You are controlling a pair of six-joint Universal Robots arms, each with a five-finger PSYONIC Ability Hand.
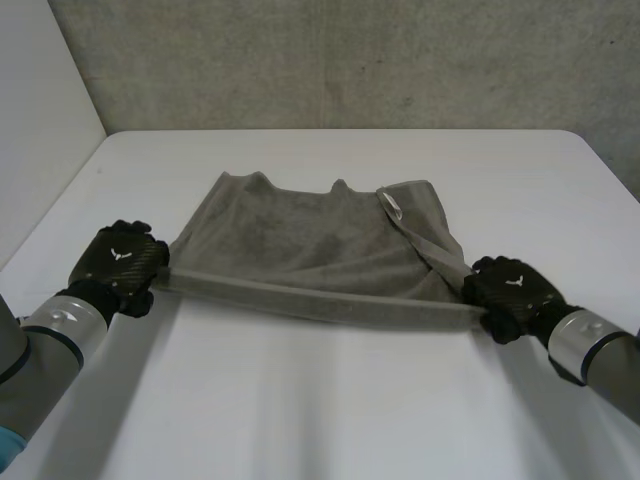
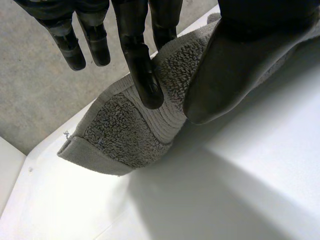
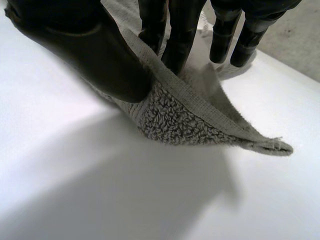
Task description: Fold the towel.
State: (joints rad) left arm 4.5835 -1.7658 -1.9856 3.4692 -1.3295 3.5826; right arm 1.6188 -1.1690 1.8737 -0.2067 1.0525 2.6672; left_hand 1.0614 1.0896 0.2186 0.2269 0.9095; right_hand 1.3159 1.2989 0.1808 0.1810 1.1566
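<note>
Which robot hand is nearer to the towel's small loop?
Right. The right robot hand pinches the near towel corner close to the loop; the left robot hand pinches the near corner across the towel.

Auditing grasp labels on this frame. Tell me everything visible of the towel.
The towel is grey-brown terry with a flat woven band along its hem and a small pale loop near its far right corner. Its near edge is raised and pulled taut between the left hand and the right hand, each pinching a near corner between thumb and fingers. The far part lies rumpled on the white table.
</note>
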